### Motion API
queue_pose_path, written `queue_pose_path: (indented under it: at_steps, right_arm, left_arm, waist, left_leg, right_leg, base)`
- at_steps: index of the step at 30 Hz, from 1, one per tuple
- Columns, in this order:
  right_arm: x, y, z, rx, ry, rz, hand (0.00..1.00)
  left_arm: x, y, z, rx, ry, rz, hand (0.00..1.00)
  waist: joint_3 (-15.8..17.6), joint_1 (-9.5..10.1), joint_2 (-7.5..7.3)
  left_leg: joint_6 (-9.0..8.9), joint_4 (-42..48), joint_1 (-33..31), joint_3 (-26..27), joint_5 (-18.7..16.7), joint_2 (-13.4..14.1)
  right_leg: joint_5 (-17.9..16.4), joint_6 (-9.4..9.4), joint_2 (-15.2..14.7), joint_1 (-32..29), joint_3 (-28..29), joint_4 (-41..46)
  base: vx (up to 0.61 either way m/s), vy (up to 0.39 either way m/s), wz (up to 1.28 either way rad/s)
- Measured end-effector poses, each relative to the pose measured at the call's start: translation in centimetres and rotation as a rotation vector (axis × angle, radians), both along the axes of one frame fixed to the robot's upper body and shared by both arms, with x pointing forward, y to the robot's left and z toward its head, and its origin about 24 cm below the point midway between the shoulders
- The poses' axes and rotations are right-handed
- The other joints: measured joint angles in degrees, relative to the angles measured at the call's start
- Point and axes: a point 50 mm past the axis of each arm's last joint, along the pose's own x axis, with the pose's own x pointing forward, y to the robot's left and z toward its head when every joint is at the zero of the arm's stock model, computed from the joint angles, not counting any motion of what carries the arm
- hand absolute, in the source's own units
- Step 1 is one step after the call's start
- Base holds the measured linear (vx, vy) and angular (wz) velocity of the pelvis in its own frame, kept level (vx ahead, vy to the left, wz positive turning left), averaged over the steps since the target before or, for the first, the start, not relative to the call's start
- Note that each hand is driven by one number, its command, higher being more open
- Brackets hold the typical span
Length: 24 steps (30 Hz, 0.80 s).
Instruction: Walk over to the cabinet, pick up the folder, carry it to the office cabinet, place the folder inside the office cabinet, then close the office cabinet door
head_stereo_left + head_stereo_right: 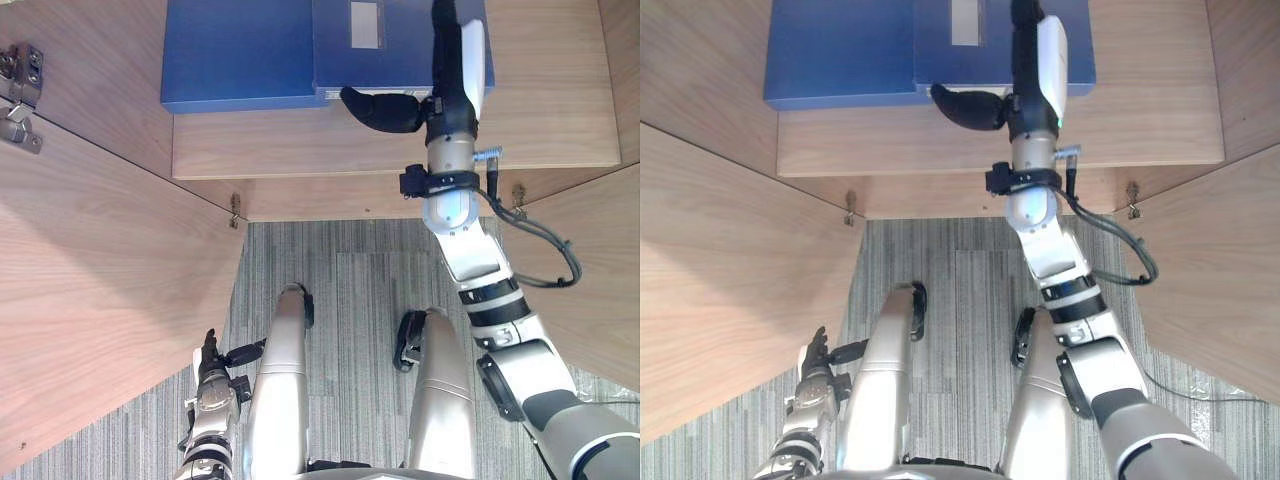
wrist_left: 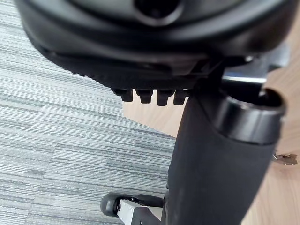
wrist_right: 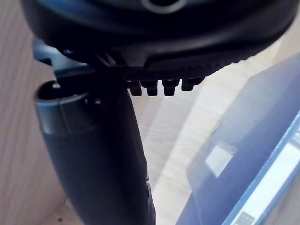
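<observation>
A blue folder (image 1: 250, 50) with a pale label lies flat on the wooden shelf (image 1: 330, 155) of the open cabinet, straight ahead; it is also visible beside the hand in the right wrist view (image 3: 253, 140). My right hand (image 1: 455, 75) reaches in over the folder's right part. Its fingers run straight along the top, and its thumb (image 1: 380, 110) sticks out to the left at the folder's front edge. The hand is open. My left hand (image 1: 208, 375) hangs low by my left side, relaxed and open, holding nothing.
The cabinet's two wooden doors stand swung open, the left door (image 1: 100, 300) and the right door (image 1: 600, 270), flanking a strip of grey carpet (image 1: 350, 280). Metal hinges (image 1: 20, 90) sit on the left wall. The cabinet's side walls close in the shelf.
</observation>
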Motion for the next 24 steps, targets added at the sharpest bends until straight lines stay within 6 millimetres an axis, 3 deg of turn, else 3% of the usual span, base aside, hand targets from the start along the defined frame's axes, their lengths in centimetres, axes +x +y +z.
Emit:
queue_pose_path:
  at_steps: [5, 11, 14, 19, 24]
  right_arm:
    - [1.2, 0.8, 0.9, -0.066, 0.028, 0.002, 1.00]
    - [3.2, -0.7, 2.5, -0.092, 0.110, -0.030, 1.00]
    - [4.0, -1.2, 2.8, -0.018, 0.165, 0.004, 1.00]
    - [5.6, -2.9, 2.7, 0.248, 0.329, 0.151, 1.00]
    - [6.0, -5.4, 3.9, 0.376, 0.327, 0.181, 1.00]
  left_arm:
    - [0.0, -0.1, 0.1, -0.001, -0.013, 0.000, 1.00]
    - [-0.3, 0.0, -0.1, -0.002, -0.003, 0.005, 1.00]
    - [-0.3, -0.1, -0.1, -0.010, -0.006, 0.010, 1.00]
    - [-0.5, -0.1, -0.3, -0.033, -0.005, 0.026, 1.00]
    - [-0.7, -0.5, -0.7, -0.040, 0.017, 0.007, 1.00]
  waist:
    - [0.0, 0.30, -0.01]
    - [0.0, 0.99, -0.04]
    - [0.0, 1.17, -0.06]
    - [0.1, 1.27, -0.04]
    - [0.1, 1.15, 0.01]
  left_leg:
    - [-0.04, -0.1, -0.9, -0.4, 0.0, -0.7]
    - [-0.04, 0.1, -2.3, -1.6, 0.0, -1.6]
    - [-0.03, 0.1, -2.4, -1.7, 0.0, -2.2]
    - [-0.02, 0.6, -2.9, -1.9, 0.0, -2.4]
    - [0.09, 1.5, -4.1, -2.2, 0.0, -3.0]
  right_leg:
    - [-0.5, 0.18, -0.6, -0.5, -0.5, 0.2]
    - [-1.1, 0.30, -1.6, -0.8, -1.8, 0.2]
    - [-1.5, 0.43, -2.2, -0.8, -1.8, 0.7]
    - [-1.7, 0.47, -2.3, -1.0, -2.0, 1.2]
    - [-1.9, 0.62, -2.9, -1.9, -2.0, 2.1]
  base:
    - [0.03, -0.010, 0.08]
    - [0.05, -0.012, 0.13]
    - [0.04, -0.005, 0.10]
    - [0.00, -0.002, 0.01]
    - [0.00, 0.004, 0.05]
